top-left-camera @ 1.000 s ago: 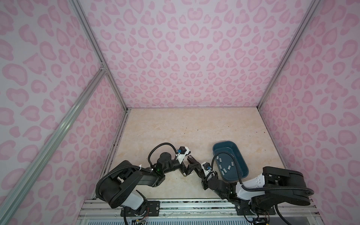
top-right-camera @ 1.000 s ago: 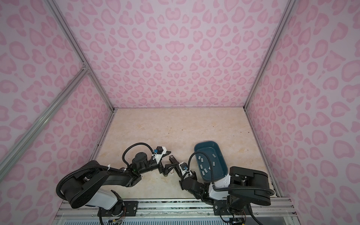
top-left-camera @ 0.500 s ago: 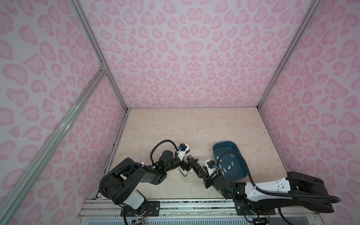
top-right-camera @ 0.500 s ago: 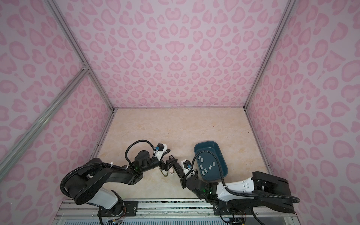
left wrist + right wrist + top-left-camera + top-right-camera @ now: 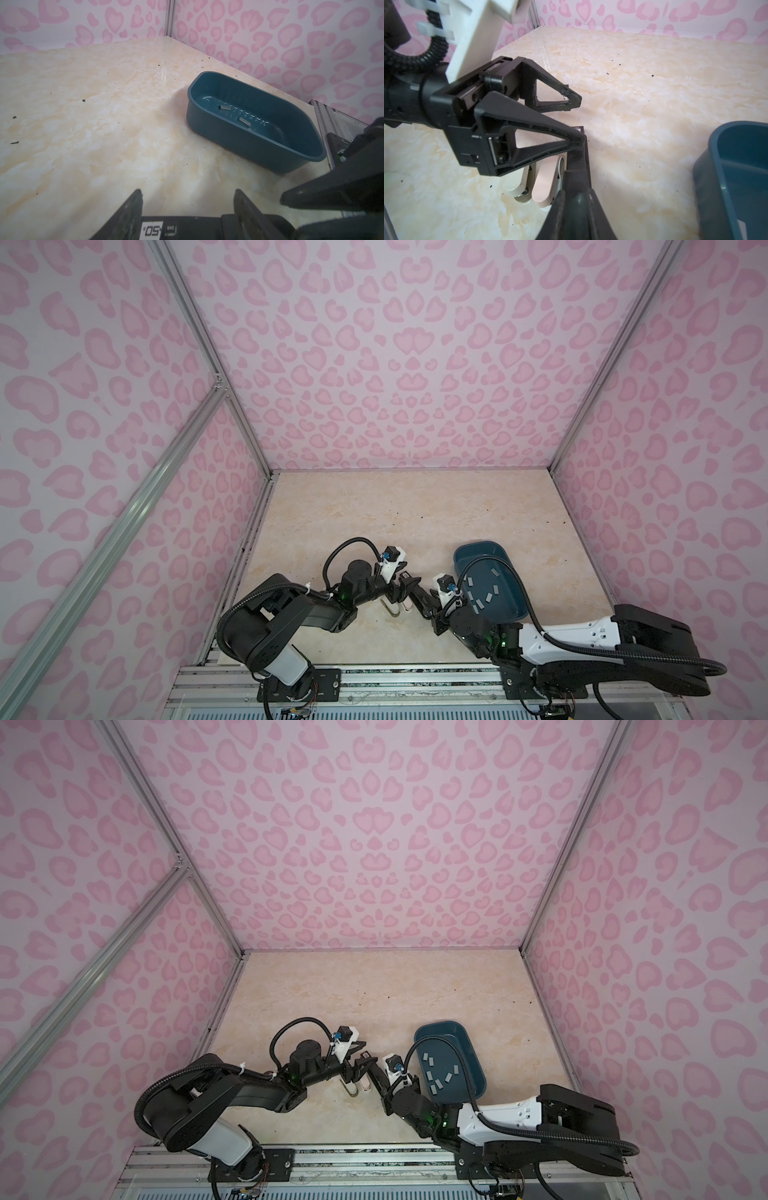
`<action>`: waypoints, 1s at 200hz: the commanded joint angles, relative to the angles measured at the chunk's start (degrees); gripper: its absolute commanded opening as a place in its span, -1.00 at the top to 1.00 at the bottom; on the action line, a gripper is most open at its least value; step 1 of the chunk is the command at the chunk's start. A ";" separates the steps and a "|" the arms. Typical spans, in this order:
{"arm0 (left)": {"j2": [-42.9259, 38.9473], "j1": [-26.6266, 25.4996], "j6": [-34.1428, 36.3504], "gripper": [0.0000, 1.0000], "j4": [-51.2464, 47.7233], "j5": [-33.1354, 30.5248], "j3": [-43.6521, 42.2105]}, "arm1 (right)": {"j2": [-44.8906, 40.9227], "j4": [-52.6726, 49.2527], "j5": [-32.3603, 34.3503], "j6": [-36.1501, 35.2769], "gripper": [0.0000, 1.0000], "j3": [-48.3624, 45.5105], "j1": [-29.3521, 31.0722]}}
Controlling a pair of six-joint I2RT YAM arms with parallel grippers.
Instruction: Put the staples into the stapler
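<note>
Several grey staples (image 5: 489, 596) (image 5: 448, 1077) (image 5: 244, 122) lie loose in a teal tub (image 5: 478, 545) (image 5: 440, 1023) (image 5: 249, 149). Two small staplers, one cream (image 5: 517, 185) and one pink (image 5: 545, 182) (image 5: 407, 605), lie side by side on the table under the grippers. My right gripper (image 5: 576, 187) (image 5: 417, 598) is shut on a slim black bar (image 5: 578, 153) with a white label. My left gripper (image 5: 188, 190) (image 5: 580, 119) (image 5: 405, 585) stands open, with the bar's labelled end (image 5: 151, 228) between its fingers.
The tub stands right of the grippers, close to my right wrist and its looping cable (image 5: 515, 572). Pink patterned walls close in the marble table (image 5: 415, 510) on three sides. A metal rail (image 5: 374, 672) runs along the front edge. Dark crumbs dot the surface.
My left gripper's fingers have come closer together around the bar's end. The right arm has stretched out low from its folded pose, still gripping the bar.
</note>
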 commanded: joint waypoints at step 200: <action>7.30 -0.06 0.81 -0.30 4.92 0.50 2.44 | 18.41 9.52 -1.04 6.00 0.81 -1.28 -0.88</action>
